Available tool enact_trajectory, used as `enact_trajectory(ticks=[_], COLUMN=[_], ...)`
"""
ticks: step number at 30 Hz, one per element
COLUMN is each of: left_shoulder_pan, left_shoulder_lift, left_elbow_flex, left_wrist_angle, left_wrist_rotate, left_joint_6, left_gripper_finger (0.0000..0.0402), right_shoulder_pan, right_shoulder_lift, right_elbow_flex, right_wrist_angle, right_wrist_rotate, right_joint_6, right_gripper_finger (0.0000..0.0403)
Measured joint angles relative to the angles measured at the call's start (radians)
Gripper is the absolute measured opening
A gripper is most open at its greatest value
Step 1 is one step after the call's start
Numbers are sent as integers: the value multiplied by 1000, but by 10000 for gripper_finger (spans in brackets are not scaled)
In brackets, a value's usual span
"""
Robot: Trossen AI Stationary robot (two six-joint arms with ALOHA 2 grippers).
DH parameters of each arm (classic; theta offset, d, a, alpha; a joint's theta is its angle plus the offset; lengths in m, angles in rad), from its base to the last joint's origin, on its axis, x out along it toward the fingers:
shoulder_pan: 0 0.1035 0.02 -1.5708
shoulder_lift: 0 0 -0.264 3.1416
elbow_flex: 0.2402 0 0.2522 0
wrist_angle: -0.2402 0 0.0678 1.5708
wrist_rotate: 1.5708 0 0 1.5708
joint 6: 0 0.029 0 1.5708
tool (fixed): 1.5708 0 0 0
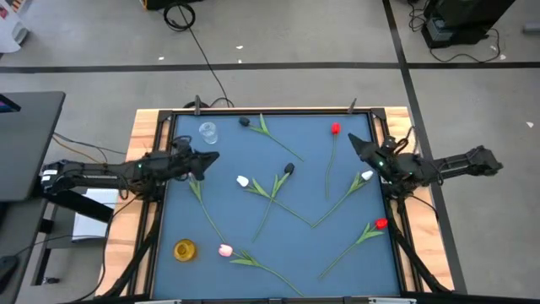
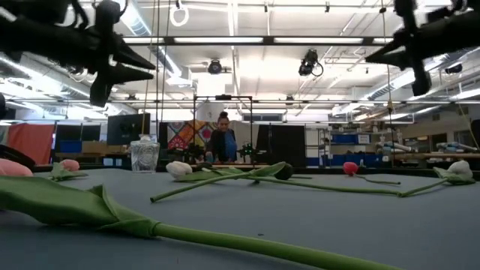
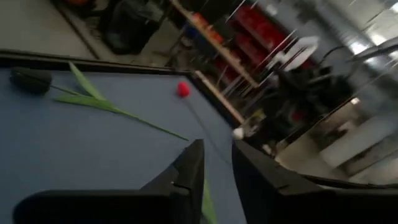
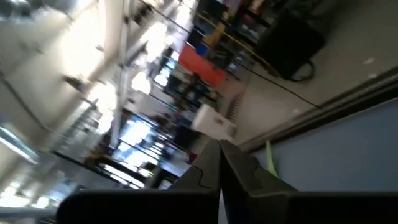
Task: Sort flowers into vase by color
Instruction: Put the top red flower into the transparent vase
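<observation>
The left hand (image 1: pixel 211 158) hangs above the left side of the blue desk (image 1: pixel 253 245), its fingers (image 3: pixel 186 171) a narrow gap apart and holding nothing. Just beyond it stands a clear glass vase (image 1: pixel 207 133); a yellow vase (image 1: pixel 185 250) sits near the front left corner.

The flowers lie flat, scattered over the desk: a pink one (image 1: pixel 225 250) at the front left, a white one (image 1: pixel 243 181) and a dark one (image 1: pixel 289 169) near the middle, another dark one (image 1: pixel 245 122) at the back, a red one (image 1: pixel 336 129) at the back right, a second white one (image 1: pixel 367 176) just beside the right hand (image 1: pixel 354 143), and a second red one (image 1: pixel 380 224) at the front right.

The right hand hovers over the desk's right edge, fingers (image 4: pixel 239 168) pressed together, empty.

Only the low view shows both hands well clear of the desk top, and a person (image 2: pixel 223 141) in the room behind. The left wrist view catches the dark flower (image 3: pixel 30 79) and red flower (image 3: pixel 183 89) at the back.
</observation>
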Motion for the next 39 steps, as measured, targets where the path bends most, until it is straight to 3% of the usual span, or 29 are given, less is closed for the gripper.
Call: enact_trajectory(ticks=[5, 10, 16, 19, 24, 29, 33, 39], left_shoulder_pan=[118, 224, 334, 368, 377, 377, 369, 311], left_shoulder_lift=[111, 198, 262, 283, 316, 346, 392, 512], left_elbow_flex=[173, 319, 433, 462, 469, 470, 470, 470], left_wrist_angle=[-200, -317, -367, -376, -358, -273, -201, -178], left_wrist_rotate=[9, 26, 128, 198, 206, 203, 197, 195], left_joint_6=[39, 94, 132, 138, 171, 215, 137, 105], left_gripper_finger=[128, 158, 178, 183, 185, 185, 185, 185], right_shoulder_pan=[-121, -310, -474, -496, -541, -600, -614, -685], right_shoulder_lift=[218, 422, 589, 645, 711, 766, 782, 812], right_elbow_flex=[220, 437, 607, 662, 689, 689, 689, 689], right_wrist_angle=[-327, -689, -747, -768, -775, -822, -932, -1152], right_wrist_rotate=[-123, -373, -744, -853, -898, -1056, -995, -900], right_joint_6=[132, 201, -33, -167, -219, -222, -220, -163], right_gripper_finger=[11, 11, 20, 36, 84, 140, 169, 179])
